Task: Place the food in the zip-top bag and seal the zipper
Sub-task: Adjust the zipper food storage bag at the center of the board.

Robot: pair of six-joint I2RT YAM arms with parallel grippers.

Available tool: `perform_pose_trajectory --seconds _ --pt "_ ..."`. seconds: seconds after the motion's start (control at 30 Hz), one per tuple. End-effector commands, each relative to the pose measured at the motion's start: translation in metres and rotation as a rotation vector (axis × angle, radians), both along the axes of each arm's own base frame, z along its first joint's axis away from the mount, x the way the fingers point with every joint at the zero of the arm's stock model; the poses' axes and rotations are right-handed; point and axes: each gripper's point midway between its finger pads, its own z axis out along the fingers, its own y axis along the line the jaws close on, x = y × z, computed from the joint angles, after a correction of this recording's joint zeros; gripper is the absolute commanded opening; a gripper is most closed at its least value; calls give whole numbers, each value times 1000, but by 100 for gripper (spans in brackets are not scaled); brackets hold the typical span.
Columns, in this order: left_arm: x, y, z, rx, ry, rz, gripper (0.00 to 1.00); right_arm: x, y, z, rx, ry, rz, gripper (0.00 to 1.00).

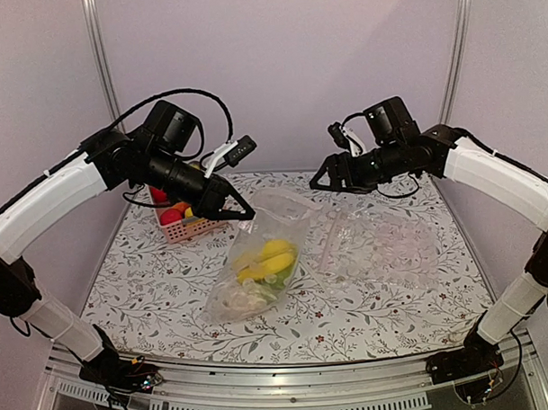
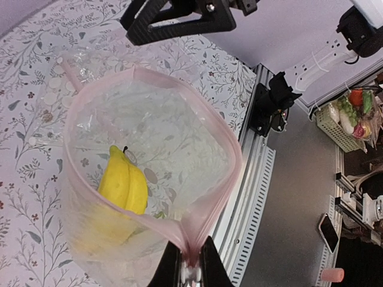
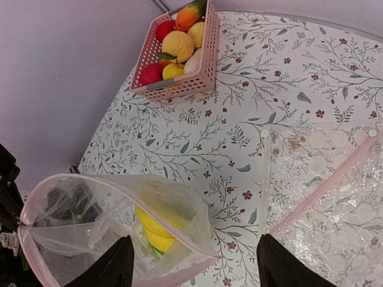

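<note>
Left end effector [image 2: 190, 268] is pressed together, pinching the zipper [image 2: 230, 161] at one corner of the zip-top bag [image 1: 258, 273]. I hold that corner lifted so the mouth hangs wide open and pieces can go in from above. The bag's bottom rests on the surface [image 1: 142, 291], near the middle and just in front of the basket [image 3: 179, 88].

Right end effector [image 3: 197, 266] is spread with nothing between the fingers. It hovers above the surface between the open mouth and the second bag [image 3: 335, 203]. My guess is it's parked there to work the mouth or head for the basket, can't tell which.

Counts:
- **Bags:** two. One is held open by me. One lies flat to the right with its pink strip running diagonally across it.
- **Basket:** one, pink, at the back left.
- **Food [image 3: 178, 46] in the basket:** about seven showing. Two are red, one is orange with green, three are yellowish and one is whitish. More may be buried.
- **In the held bag:** a yellow banana [image 2: 122, 185], something green under it, and a whitish piece at the bottom end. That's at least three; the plastic blurs the rest.

Judgement: this is the loading step. The basket is far from emptied, and the zipper is gaping and not yet sealed.
</note>
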Motion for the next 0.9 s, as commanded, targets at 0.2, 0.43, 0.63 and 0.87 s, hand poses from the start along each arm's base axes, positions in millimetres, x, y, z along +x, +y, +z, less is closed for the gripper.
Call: perform_pose_trajectory --seconds 0.2,0.43,0.63,0.87 --pt "-5 6 11 -13 -23 -14 0 -15 15 -52 -50 171 106 73" --pt "-4 6 8 5 -20 -16 0 -23 16 -69 -70 212 133 67" --pt "-3 8 9 20 -29 -18 0 -15 20 -70 -66 207 117 25" --pt "1 14 19 42 -80 -2 0 0 16 -1 1 43 68 0"
